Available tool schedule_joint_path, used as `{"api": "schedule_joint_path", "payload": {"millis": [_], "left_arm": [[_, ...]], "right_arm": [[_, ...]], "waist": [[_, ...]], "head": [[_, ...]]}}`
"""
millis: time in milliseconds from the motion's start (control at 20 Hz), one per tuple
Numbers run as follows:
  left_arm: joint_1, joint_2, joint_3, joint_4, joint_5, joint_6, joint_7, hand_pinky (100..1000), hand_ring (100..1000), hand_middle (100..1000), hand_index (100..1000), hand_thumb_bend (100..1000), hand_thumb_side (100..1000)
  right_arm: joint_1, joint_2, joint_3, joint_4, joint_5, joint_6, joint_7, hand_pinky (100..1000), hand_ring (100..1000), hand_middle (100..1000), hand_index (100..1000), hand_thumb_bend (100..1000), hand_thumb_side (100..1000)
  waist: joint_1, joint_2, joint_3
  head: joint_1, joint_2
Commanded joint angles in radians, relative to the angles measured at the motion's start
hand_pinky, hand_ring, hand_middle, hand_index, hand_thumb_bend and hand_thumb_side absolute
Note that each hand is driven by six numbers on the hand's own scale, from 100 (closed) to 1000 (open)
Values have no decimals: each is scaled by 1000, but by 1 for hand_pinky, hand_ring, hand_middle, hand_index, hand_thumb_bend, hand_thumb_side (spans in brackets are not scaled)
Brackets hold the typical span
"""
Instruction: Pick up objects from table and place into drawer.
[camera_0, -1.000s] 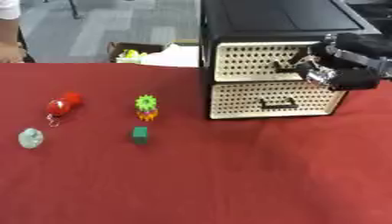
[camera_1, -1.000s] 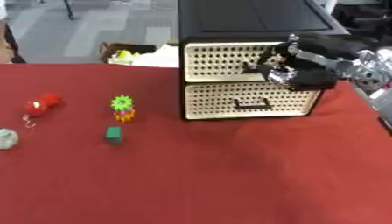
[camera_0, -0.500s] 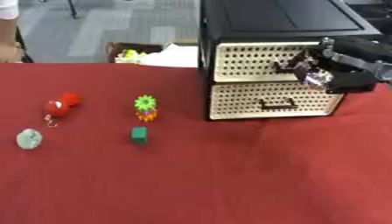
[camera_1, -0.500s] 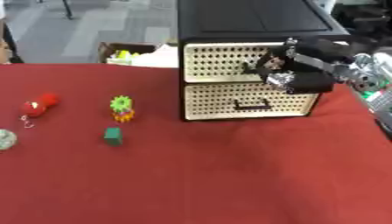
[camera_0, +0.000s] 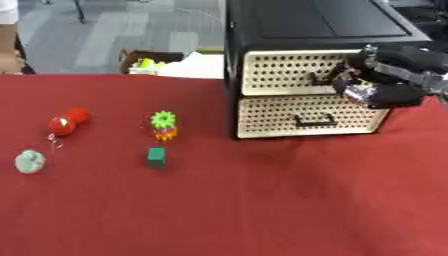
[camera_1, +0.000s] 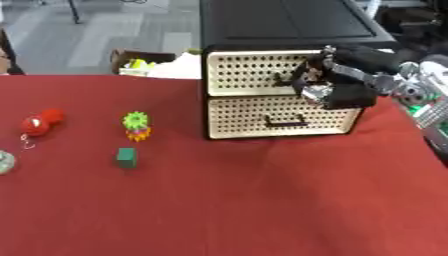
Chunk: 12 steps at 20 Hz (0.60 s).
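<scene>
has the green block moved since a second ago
No. The green block lies on the red cloth just below the green and orange gear toy, at the same offset as before.

desk (camera_0: 262, 210): red cloth cover | floor (camera_0: 114, 35): grey, beyond far edge | cardboard box (camera_1: 140, 57): open, on floor behind desk

1. A matt red cloth (camera_0: 262, 210) covers the table across the lower frame.
2. The drawer cabinet (camera_0: 297, 30), upper right, has a smooth black casing with a slight sheen.
3. Its two drawer fronts (camera_0: 306, 117) look like cream perforated sheet.
4. The right hand (camera_1: 337, 82), at right, is black with shiny silver metal parts.
5. The red toy (camera_0: 68, 121), green cube (camera_0: 157, 156) and green gear (camera_0: 163, 120) at left look like plastic.
</scene>
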Motion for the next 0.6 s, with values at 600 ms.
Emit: {"api": "schedule_joint_path", "payload": {"millis": [600], "left_arm": [[-12,15,2,-13,2,-4,-3,669,749,756,823,100,964]], "right_arm": [[-12,-27,6,7,61,-15,7,100,100,100,770,100,1000]], "waist": [[-1,-11,4]], "head": [[-12,-15]]}}
